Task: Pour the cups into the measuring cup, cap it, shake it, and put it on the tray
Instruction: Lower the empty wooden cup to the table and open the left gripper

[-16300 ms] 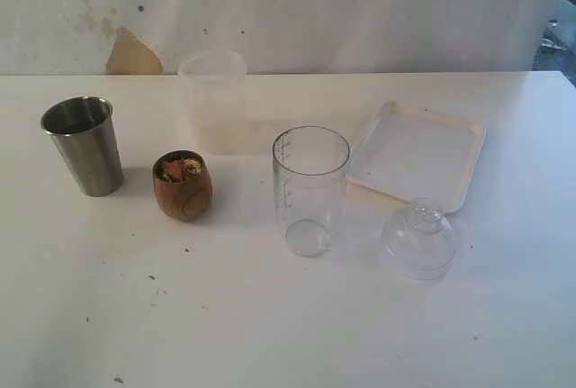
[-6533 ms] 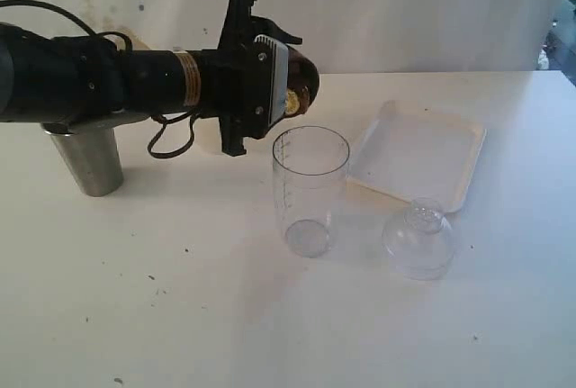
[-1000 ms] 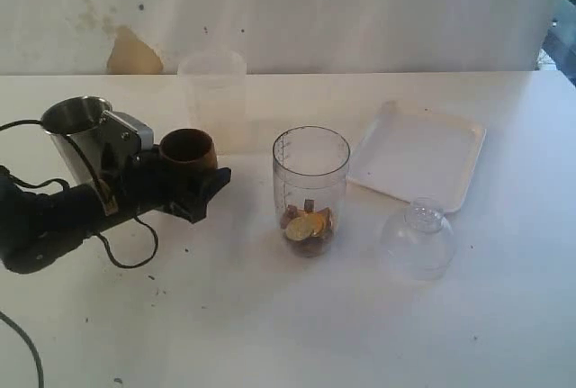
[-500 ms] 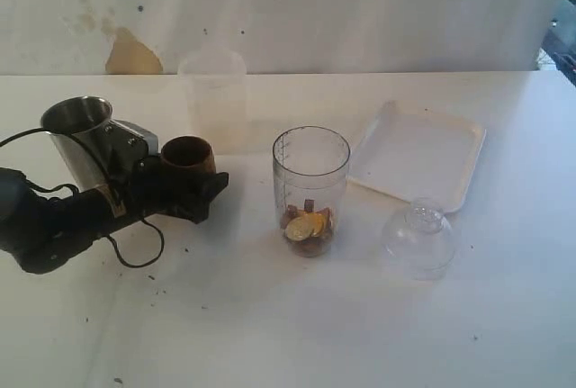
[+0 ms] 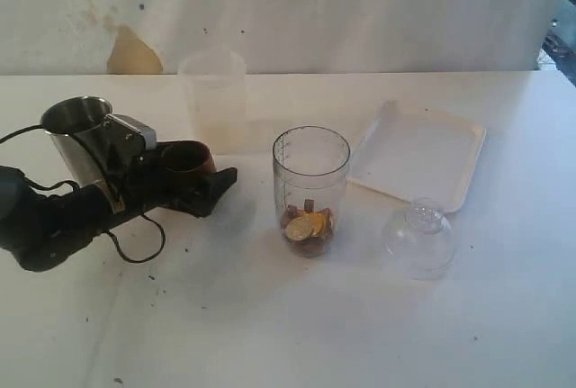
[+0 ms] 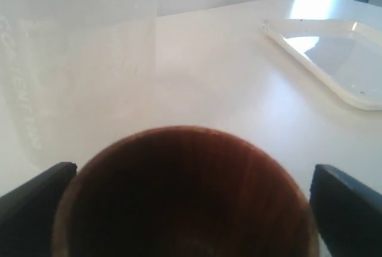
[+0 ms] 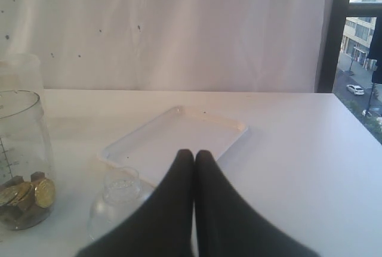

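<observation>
Since the short rounded brown wooden cup [image 5: 187, 158] stands upright and looks empty between the wide-spread jaws of the left claw [image 5: 205, 181], seemingly unpinched, that claw should back straight off, minding the tapered brushed-steel tumbler [image 5: 76, 131] right by its wrist. Ahead of its tips, the tall clear graduated measuring cup [image 5: 310, 181] holds coins [image 5: 306, 226]. Meanwhile the right claw [image 7: 194, 155] sits pinched closed, holding nothing.

Colours: wooden cup [image 5: 186, 157] brown; tumbler [image 5: 68, 143] brushed silver-grey; measuring cup [image 5: 310, 181] clear, dark printed marks; tray [image 5: 423, 149] white; desk [image 5: 288, 334] white, dark-specked.
</observation>
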You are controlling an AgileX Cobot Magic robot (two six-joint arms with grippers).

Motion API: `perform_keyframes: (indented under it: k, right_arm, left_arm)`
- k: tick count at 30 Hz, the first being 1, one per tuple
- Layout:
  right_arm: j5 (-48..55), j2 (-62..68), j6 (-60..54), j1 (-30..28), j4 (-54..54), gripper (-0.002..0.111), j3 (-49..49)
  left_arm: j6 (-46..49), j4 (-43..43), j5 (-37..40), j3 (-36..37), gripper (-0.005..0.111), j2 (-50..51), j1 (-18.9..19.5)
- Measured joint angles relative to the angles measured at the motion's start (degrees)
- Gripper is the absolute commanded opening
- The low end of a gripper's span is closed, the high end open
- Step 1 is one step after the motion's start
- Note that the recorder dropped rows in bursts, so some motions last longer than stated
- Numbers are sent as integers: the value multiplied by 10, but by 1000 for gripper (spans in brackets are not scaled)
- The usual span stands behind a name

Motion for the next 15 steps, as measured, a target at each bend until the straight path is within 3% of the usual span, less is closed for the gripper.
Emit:
perform_keyframes:
  k: [15]
  right_arm:
    - [0,0,0,0,0,0,0]
  left_arm:
    - [-29,19,19,0,105,-153,0]
